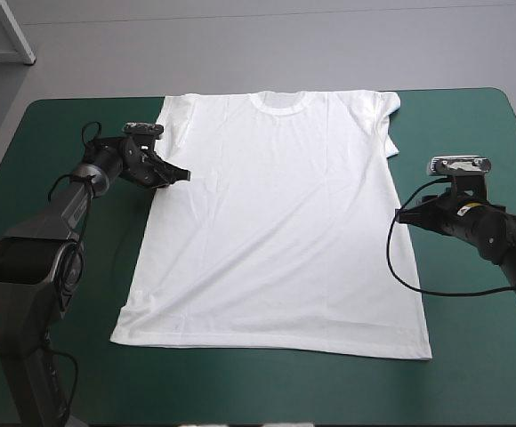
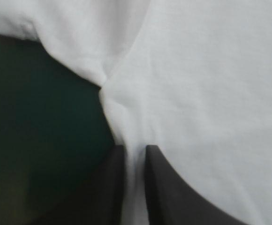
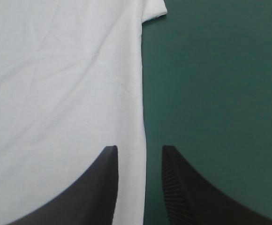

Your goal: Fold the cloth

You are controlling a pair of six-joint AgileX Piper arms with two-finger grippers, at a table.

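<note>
Left gripper (image 2: 135, 147): black fingers all but closed on a pinch of the side edge just below the sleeve. Right gripper (image 3: 138, 149): fingers narrowly parted well above the opposite edge, gripping nothing. The white short-sleeved T-shirt (image 1: 276, 222) lies spread flat on the teal-green surface (image 1: 471, 133). The right should clamp before any lift.

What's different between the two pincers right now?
The left pincer is pinched shut on the T-shirt just below a sleeve; the right pincer stands open, the opposite edge well below its fingers. The left sits nearer the collar than the right. Only the left meets a side edge.
</note>
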